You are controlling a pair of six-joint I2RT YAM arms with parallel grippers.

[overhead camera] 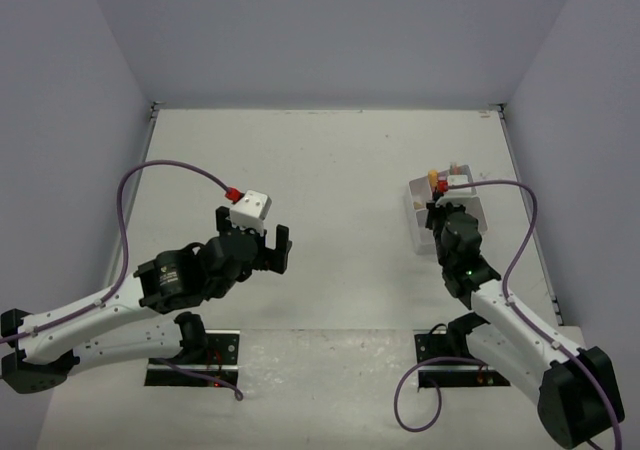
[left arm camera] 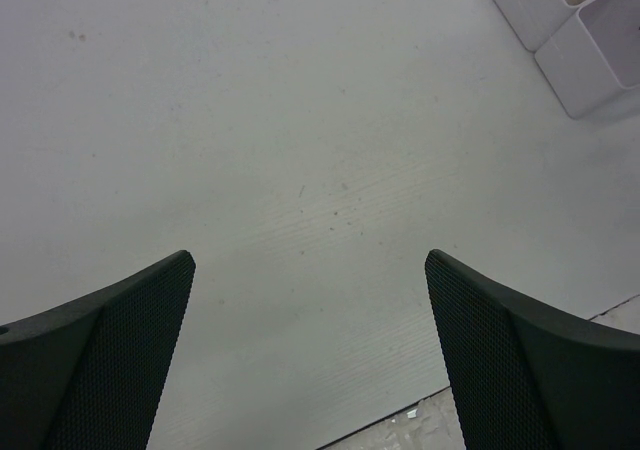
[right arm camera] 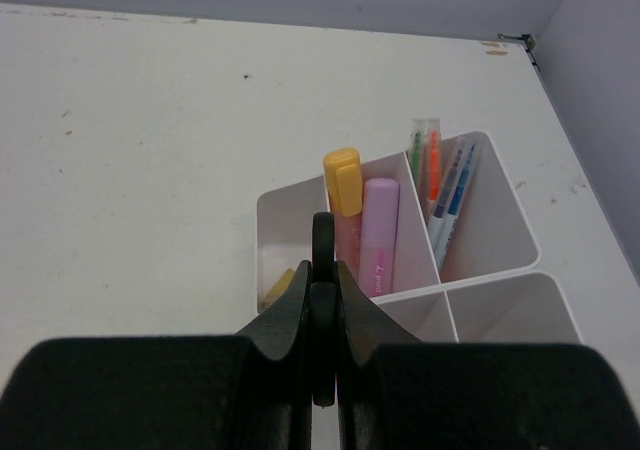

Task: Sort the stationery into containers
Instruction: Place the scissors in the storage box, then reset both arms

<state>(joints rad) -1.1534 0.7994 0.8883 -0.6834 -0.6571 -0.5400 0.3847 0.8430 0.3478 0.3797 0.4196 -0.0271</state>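
The white divided tray stands at the right of the table. One compartment holds a pink marker and a yellow-capped marker. Another holds an orange marker and thin pens. A tan eraser lies in the left compartment. My right gripper is shut on a black pen, held over the tray's near side. My left gripper is open and empty above bare table at the left.
The tray's corner shows at the top right of the left wrist view. Grey walls close the table on the left, back and right. A purple cable loops over each arm. The table's near edge shows at the bottom right of the left wrist view.
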